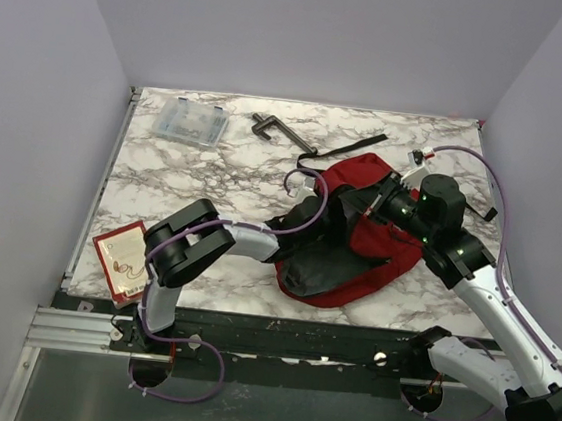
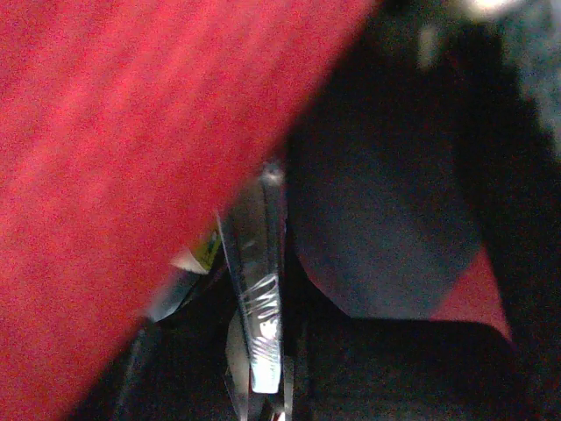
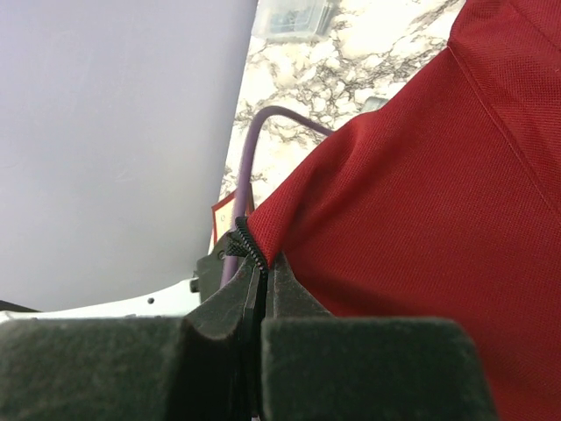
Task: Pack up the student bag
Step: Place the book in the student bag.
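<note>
The red student bag [image 1: 373,245] lies open at the table's middle right, its dark lining showing. My left gripper [image 2: 259,386] is inside the bag's opening, with red fabric [image 2: 105,158] on its left and dark lining around it. It is shut on a thin flat shiny object [image 2: 261,307] seen edge-on. In the top view its fingers are hidden in the bag. My right gripper [image 3: 261,281] is shut on the bag's zipper edge [image 3: 250,246] and holds the red fabric [image 3: 421,175] up at the bag's upper rim [image 1: 372,208].
A clear plastic box [image 1: 190,121] and a black clamp-like tool [image 1: 270,127] lie at the back left. A black strap [image 1: 348,145] trails behind the bag. A red booklet [image 1: 123,259] lies at the front left edge. Walls close in on three sides.
</note>
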You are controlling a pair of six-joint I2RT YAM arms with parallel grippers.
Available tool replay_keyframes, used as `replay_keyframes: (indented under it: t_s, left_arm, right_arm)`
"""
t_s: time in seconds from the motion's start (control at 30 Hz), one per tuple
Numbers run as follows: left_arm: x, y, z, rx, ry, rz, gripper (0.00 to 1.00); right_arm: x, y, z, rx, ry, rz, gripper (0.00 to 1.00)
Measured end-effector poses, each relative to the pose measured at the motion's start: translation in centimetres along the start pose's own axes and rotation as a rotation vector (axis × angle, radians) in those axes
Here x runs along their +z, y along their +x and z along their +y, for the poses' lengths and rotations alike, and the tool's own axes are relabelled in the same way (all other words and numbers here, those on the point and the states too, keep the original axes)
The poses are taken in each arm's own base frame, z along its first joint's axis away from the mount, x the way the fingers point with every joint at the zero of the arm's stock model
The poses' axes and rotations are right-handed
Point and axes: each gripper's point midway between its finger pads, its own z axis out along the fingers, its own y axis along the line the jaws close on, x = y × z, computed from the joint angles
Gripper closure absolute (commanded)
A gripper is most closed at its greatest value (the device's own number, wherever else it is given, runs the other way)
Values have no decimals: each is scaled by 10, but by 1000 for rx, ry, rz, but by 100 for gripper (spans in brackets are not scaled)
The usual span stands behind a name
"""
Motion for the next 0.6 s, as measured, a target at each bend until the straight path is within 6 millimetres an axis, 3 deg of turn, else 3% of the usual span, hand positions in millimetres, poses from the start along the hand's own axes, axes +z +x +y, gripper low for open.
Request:
replay_keyframes:
  t_s: [0.07,0.17,0.27,0.43,0.6]
  left_arm:
    - [9,0,0,0,-2,-2,82]
    - [27,-2,7,-17,-11,-4,60]
    - [27,-6,22,-17,-59,0,44]
    - [14,0,26,6,-109,50,30]
    - [-6,9,11,40,-124,115,27]
  right_arm:
    - [0,0,-1,7,2,-2,100]
    - [2,1,-5,13,12,-4,100]
    - [2,3,-10,16,30,-8,99]
    - [-1,-2,-12,0,42,-37,99]
    - [-3,-3,-15,-27,63,-46,99]
